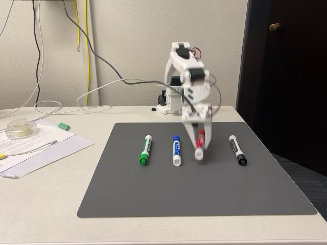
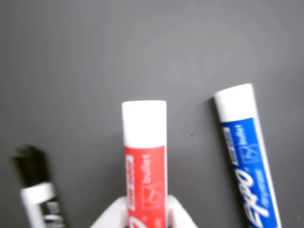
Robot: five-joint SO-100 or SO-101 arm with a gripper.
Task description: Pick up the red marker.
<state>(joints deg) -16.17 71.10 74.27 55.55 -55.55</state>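
Near the mat's (image 1: 153,204) far edge, the gripper (image 1: 198,137) straddles the red marker (image 2: 144,161), fingers (image 2: 110,214) nearly shut around its barrel, which runs far-to-near.

Four markers in row on mat (image 1: 153,194); red marker (image 1: 200,145) third from left, fixed view.

On the dark grey flat mat (image 1: 204,189) over the cream worktop (image 1: 41,204), four short white-barrelled plastic markers differ by colour: green marker (image 1: 145,149), blue marker (image 1: 176,150), red marker (image 1: 199,145) and black marker (image 1: 237,150). In the wrist view the red marker (image 2: 144,156) has a plain white end and a red label with white lettering, and the blue one (image 2: 247,156) has a blue label. The gripper (image 1: 198,133) is white plastic.
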